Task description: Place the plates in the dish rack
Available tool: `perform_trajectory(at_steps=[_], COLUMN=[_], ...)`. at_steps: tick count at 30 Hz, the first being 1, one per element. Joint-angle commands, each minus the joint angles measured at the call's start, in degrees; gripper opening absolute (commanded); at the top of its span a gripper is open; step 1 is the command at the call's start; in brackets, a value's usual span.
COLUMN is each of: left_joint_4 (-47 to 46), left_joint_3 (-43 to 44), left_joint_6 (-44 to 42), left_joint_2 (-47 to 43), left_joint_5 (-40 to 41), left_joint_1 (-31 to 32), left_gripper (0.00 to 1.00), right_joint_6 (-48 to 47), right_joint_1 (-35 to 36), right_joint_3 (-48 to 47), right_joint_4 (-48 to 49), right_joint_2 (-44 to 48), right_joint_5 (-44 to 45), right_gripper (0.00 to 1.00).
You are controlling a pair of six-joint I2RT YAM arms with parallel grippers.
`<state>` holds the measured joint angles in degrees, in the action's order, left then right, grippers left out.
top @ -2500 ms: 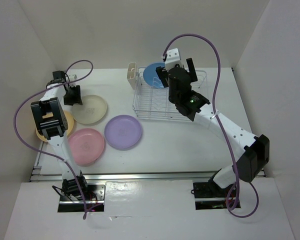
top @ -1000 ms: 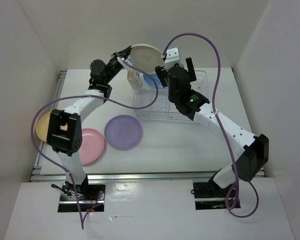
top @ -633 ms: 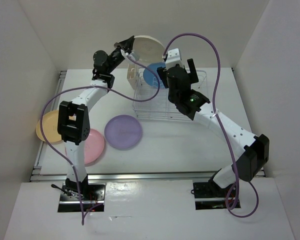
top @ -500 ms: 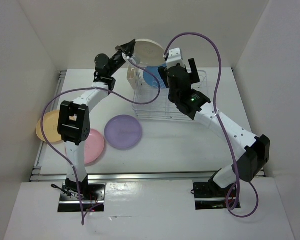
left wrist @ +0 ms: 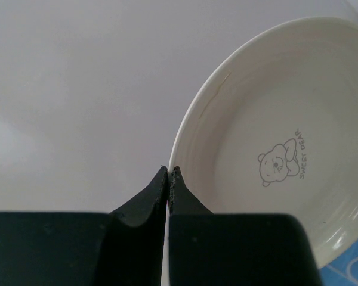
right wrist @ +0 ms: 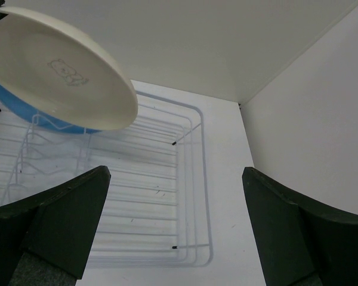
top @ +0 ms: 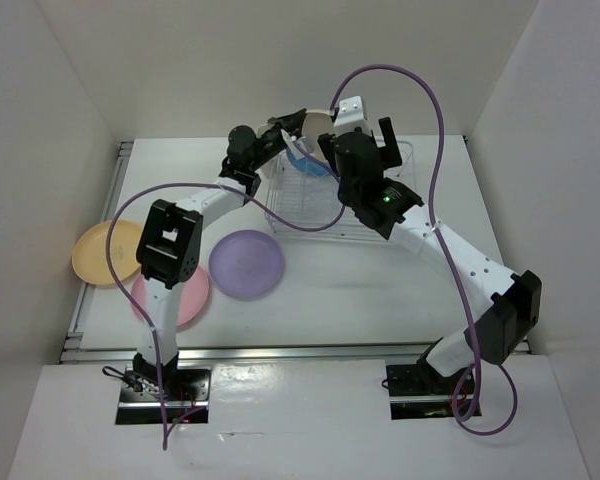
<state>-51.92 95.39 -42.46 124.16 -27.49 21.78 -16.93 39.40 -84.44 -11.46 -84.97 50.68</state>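
Left claw (left wrist: pixel 169 173) clamps the cream plate (left wrist: pixel 274 149) above the blue plate (right wrist: pixel 30 113) in the dish rack (right wrist: pixel 200 149); right claw (right wrist: pixel 174 179) gapes wide

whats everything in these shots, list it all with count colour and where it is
cream plate: 1, cream with a bear print, held in the air over the rack's far left end, above the blue plate
blue plate: 1, blue, in the rack at its far left end
purple plate: 1, purple, flat on the table in front of the rack
pink plate: 1, pink, flat on the table, partly hidden under the left arm
yellow-orange plate: 1, yellow-orange, flat at the table's left edge
dish rack: 1, silvery-white wire, far centre of the table
table: 1, white
cables: 2, purple, one looping along each arm
left gripper: 1, black, shut on the cream plate's rim
right gripper: 1, black, open and empty above the rack
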Motion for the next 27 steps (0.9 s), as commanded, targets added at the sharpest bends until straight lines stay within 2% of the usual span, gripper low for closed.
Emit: perform_trajectory(at_steps=[1, 13, 23, 27], left_joint_4=[-1.61, 3.67, 2.89, 0.42], left_joint_3=[4.96, 11.3, 2.61, 5.93], left_joint_6=[-3.5, -8.34, -10.37, -9.75], left_joint_2=[1.69, 8.03, 6.1, 6.1], left_joint_5=[1.29, 2.44, 4.81, 5.51], left_joint_1=[-1.38, -1.92, -0.77, -0.77], left_gripper=[0.0, 0.0, 0.0, 0.0], right_joint_6=[1.02, 1.02, 1.02, 1.02], right_joint_1=[0.42, -0.63, -1.16, -1.16], right_joint_3=[-2.66, -1.51, -1.51, -1.51], right_joint_4=[-0.75, -0.75, -0.75, -0.75], right_joint_2=[2.26, 1.65, 1.12, 0.51], right_joint_5=[1.27, 0.74, 0.21, -1.02], right_gripper=[1.0, 1.0, 1.0, 1.0])
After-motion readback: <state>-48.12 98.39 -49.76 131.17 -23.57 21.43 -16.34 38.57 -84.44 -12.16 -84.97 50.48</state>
